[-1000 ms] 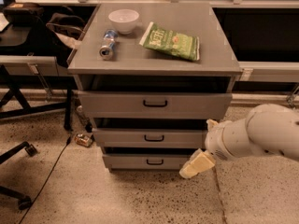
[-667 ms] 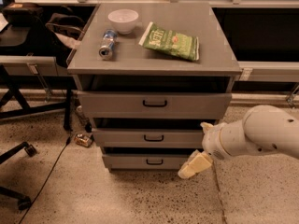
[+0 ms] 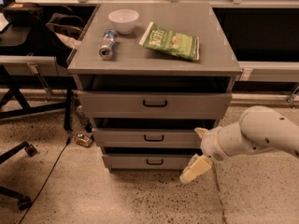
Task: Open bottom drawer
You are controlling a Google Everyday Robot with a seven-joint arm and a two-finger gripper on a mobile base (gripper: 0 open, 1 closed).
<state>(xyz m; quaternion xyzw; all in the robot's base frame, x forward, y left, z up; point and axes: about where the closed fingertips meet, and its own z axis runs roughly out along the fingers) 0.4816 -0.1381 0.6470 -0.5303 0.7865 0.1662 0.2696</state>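
Bottom drawer (image 3: 152,161), a short flat grey front with a small black bar handle (image 3: 154,161), sits lowest in the grey three-drawer cabinet (image 3: 154,62). The cream two-finger gripper (image 3: 198,150) hangs at the cabinet's lower right corner, just beside that drawer's right end, fingers spread, holding nothing. On the cabinet's top lie a white bowl (image 3: 124,20), a toppled metal can (image 3: 107,44) and a green crisp bag (image 3: 171,41).

The arm (image 3: 261,134) is a smooth, rounded white shell with a few small dark dots and a ringed seam at the wrist. Low in the view's right half, its pincer (image 3: 192,154) has pale cream, blunt fingers (image 3: 195,168) standing apart.
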